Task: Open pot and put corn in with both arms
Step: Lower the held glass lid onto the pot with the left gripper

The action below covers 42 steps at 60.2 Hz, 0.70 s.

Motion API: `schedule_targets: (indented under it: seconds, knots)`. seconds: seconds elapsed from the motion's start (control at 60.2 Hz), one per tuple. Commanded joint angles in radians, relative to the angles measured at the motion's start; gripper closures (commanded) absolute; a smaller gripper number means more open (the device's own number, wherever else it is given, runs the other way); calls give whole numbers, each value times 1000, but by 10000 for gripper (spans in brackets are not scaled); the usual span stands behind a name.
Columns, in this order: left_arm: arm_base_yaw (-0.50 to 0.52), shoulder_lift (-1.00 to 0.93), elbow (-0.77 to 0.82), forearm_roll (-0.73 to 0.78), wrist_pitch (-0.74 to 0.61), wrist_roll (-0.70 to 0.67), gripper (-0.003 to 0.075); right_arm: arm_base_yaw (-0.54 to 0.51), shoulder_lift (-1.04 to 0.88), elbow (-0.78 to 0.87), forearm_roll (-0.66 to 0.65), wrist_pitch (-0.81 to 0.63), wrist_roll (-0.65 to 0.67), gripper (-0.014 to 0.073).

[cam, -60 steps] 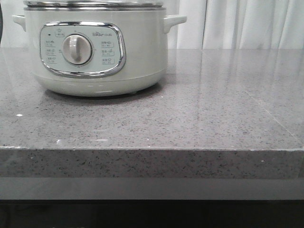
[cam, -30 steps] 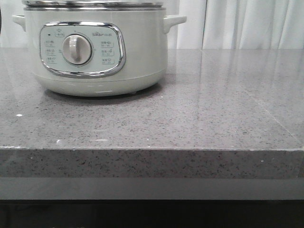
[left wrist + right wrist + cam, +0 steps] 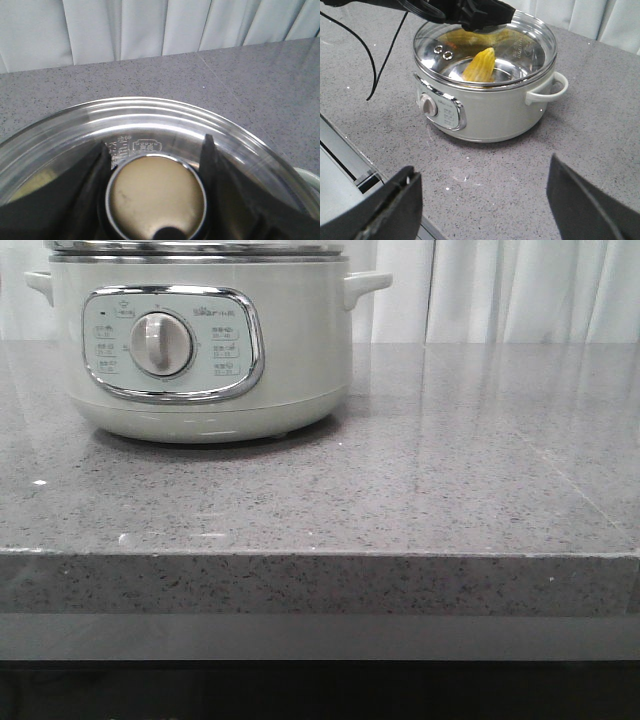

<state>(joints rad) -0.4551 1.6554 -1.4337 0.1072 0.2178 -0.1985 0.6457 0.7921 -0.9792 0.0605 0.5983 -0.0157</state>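
While my left gripper (image 3: 156, 200) sits over the pot, its two dark fingers (image 3: 95, 175) stand on either side of the round brass-coloured lid knob (image 3: 156, 197), pressed close against its rim, so I am clamped on that knob. Around it spreads the clear glass lid (image 3: 165, 120) with its steel band, lying flat on the large round pale grey-green electric pot (image 3: 200, 340), which stands at about ten o'clock on the speckled grey stone counter (image 3: 420, 490) in the front view, its chrome-framed control panel (image 3: 172, 342) and white dial (image 3: 160, 344) facing the near edge. Through the glass in my right wrist view I see the short bright yellow corn cob (image 3: 480, 65) lying inside the pot, beneath the lid, its tapered end tilted upward. White curtains (image 3: 520, 290) hang behind the counter. Farther right, my right gripper (image 3: 485, 205) hangs above bare counter, well apart from the pot, its fingers (image 3: 395, 205) spread wide and holding nothing.
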Motion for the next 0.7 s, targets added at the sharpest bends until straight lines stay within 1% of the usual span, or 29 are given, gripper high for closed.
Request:
schedule_targets:
  seconds: [0.0, 0.349, 0.515, 0.564, 0.681]
  knots:
    - [-2, -63, -35, -15, -60, -13, 490, -4, -8, -25, -7, -79, 0, 53]
    - [-2, -63, -35, -15, -52, -13, 489, -4, -8, -25, -7, -79, 0, 53]
    - [-18, -61, -35, -15, -52, -13, 484, -4, -8, -25, -7, -79, 0, 53]
    - [-28, -61, -35, -5, -54, -11, 468, -4, -8, -25, -7, -79, 0, 53]
    - [-30, -59, -35, -4, -60, -11, 400, -4, -8, -25, -7, -79, 0, 53]
